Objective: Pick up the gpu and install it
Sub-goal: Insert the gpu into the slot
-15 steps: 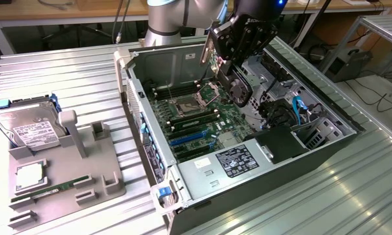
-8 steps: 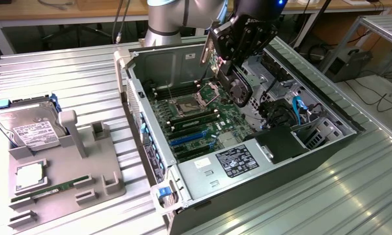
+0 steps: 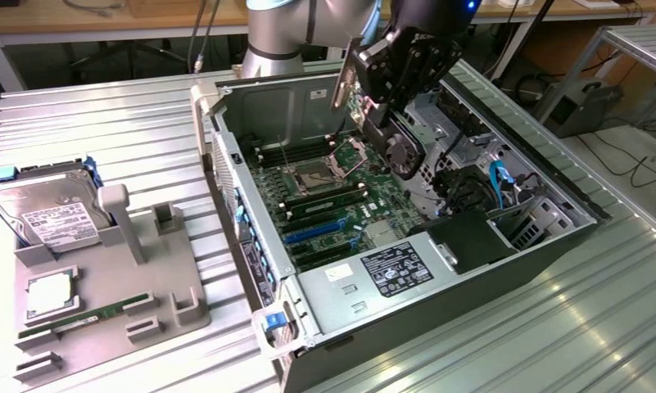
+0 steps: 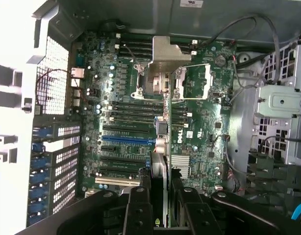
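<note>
gpu (image 4: 159, 169) clamped edge-on in gripper (image 4: 160, 208), hanging above motherboard (image 4: 202, 122)

1. Arm (image 3: 278, 29): smooth silver-grey tube, round section, dull metal finish with soft highlights.
2. Joint band (image 3: 264, 54): darker grey ring round the tube's lower end, with a paler rim just under it.
3. Wrist housing (image 3: 426, 12): black, glossy, bulky rounded block.
4. Blue light (image 3: 471, 6): small lit blue spot at the housing's edge.
5. Gripper (image 4: 160, 188): all black and shiny, built of flat linkage bars joined at round pivot pins.
6. Fingers (image 4: 140, 205): thick black bars with rounded edges and light glints along the top faces; surface detail too dark to tell.
</note>
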You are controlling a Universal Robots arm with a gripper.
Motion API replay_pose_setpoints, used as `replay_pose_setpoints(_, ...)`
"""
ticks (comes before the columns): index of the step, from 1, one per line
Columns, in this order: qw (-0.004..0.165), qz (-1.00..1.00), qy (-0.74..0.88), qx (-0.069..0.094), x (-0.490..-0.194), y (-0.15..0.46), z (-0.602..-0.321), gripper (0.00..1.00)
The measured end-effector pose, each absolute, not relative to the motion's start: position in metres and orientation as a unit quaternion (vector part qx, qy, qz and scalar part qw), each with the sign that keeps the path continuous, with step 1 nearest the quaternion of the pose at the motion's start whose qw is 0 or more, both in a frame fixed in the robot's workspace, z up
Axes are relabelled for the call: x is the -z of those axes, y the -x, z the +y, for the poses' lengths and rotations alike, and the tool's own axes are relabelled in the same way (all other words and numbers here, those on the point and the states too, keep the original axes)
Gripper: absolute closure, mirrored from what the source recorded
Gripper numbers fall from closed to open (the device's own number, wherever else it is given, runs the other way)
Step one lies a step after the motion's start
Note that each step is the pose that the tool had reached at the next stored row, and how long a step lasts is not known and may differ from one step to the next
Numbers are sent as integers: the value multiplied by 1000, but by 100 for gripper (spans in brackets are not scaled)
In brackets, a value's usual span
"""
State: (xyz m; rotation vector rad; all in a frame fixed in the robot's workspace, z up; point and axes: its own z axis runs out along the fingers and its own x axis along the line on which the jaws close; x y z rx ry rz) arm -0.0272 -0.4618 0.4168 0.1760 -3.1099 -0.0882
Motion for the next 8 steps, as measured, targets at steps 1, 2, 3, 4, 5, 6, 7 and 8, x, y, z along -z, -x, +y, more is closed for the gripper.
replay_pose_setpoints(1,13,-997,-72,28,-416,27,-462,74)
replay_pose_setpoints(2,13,-996,-83,28,-415,27,-462,74)
replay_pose_setpoints(3,12,-995,-91,28,-415,27,-462,74)
replay_pose_setpoints(4,12,-995,-100,28,-414,27,-462,74)
replay_pose_setpoints(5,12,-994,-110,27,-414,27,-462,74)
replay_pose_setpoints(6,12,-992,-119,27,-413,27,-462,74)
replay_pose_setpoints(7,12,-991,-127,27,-413,27,-462,74)
replay_pose_setpoints(8,12,-990,-138,27,-412,27,-462,74)
